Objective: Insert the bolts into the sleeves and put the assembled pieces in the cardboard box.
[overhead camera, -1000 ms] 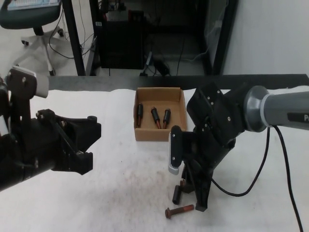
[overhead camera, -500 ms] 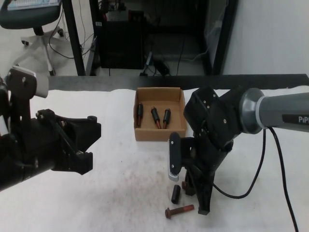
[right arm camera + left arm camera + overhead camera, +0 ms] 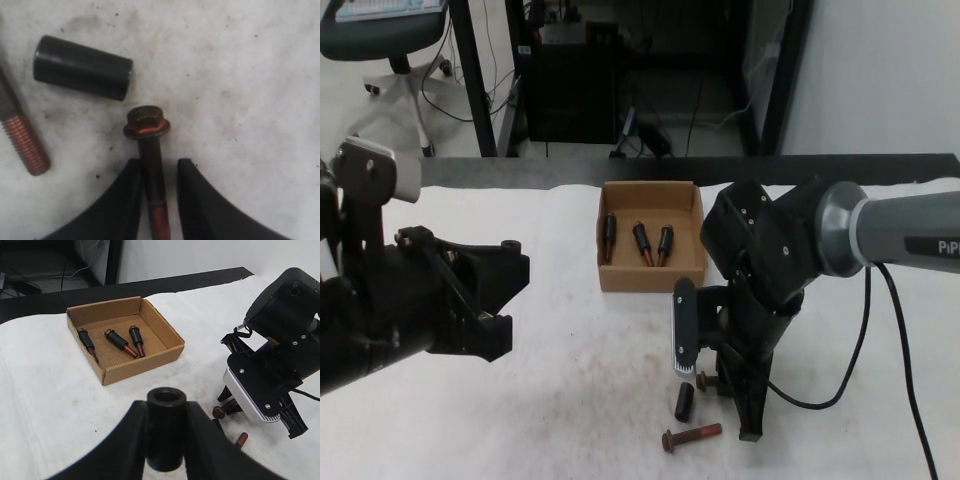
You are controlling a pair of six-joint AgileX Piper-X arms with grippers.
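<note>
Rust-brown hex-flange steel bolt (image 3: pixel 148 125) lies flat on the stained white cloth (image 3: pixel 570 380), at about 5 o'clock from the shallow brown cardboard box (image 3: pixel 650 275). Its shank runs between the black fingers of the right gripper (image 3: pixel 159 167), which straddle it narrowly. One finger touches it and a sliver of cloth shows beside the other, so I judge it not yet pinched. The bolt looks small, rigid and dense, and its round shank would roll easily. The best hold is probably across the shank just under the flange, leaving the threaded end bare. In the high view a loose black cylindrical sleeve (image 3: pixel 82 67) sits at the bolt's 8 o'clock and a second matching bolt (image 3: pixel 692 434) at its 6 o'clock. The left gripper (image 3: pixel 165 407) is pressed onto another black sleeve (image 3: pixel 166 440) — bore up — at the bench's 9 o'clock. Three assembled pieces (image 3: pixel 120 342) lie in the box.
</note>
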